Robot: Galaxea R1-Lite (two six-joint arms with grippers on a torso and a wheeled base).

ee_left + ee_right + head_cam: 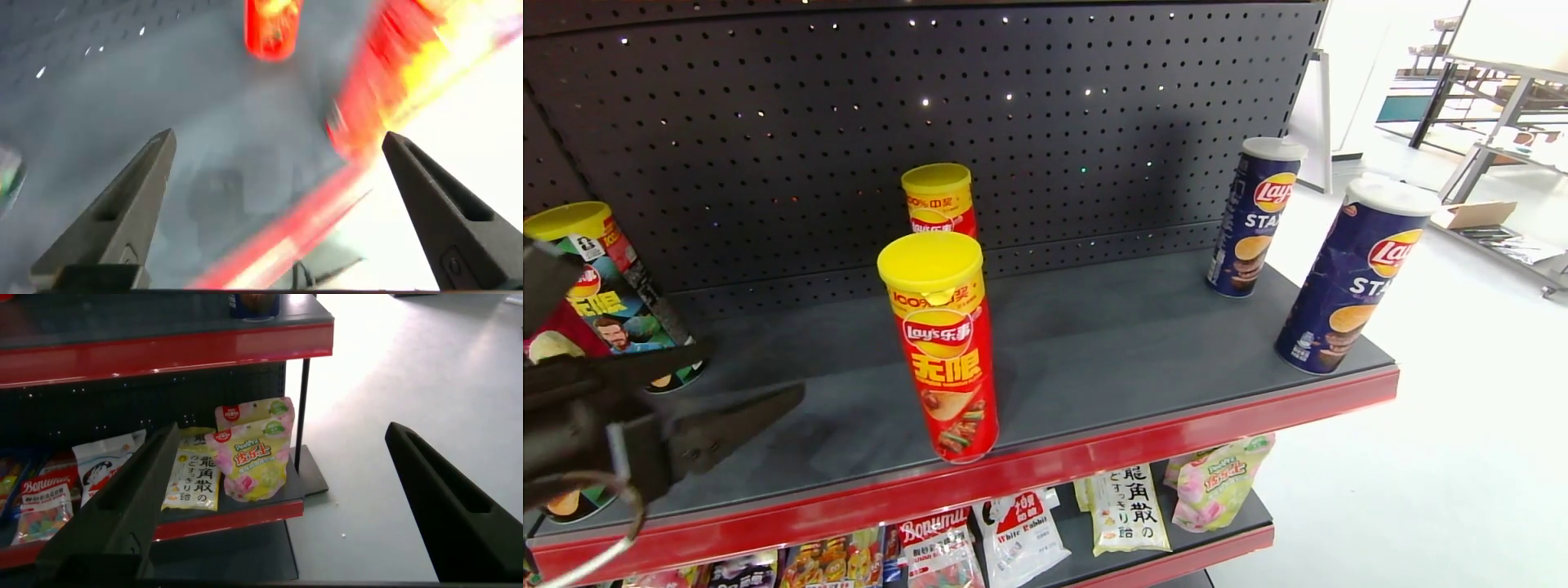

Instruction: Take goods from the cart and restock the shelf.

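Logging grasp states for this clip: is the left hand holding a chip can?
No, the left hand is open wide, with only the grey shelf showing in its gap.

Right claw [279, 433] gapes before snack bags [253, 457] on lower shelf [237, 516]

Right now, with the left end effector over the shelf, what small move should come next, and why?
Probably draw the left end effector back off the shelf. It is open and empty, the multicoloured chip can next to it stands free, and the bare space between the front red chip can and the front blue chip can wants restocking.
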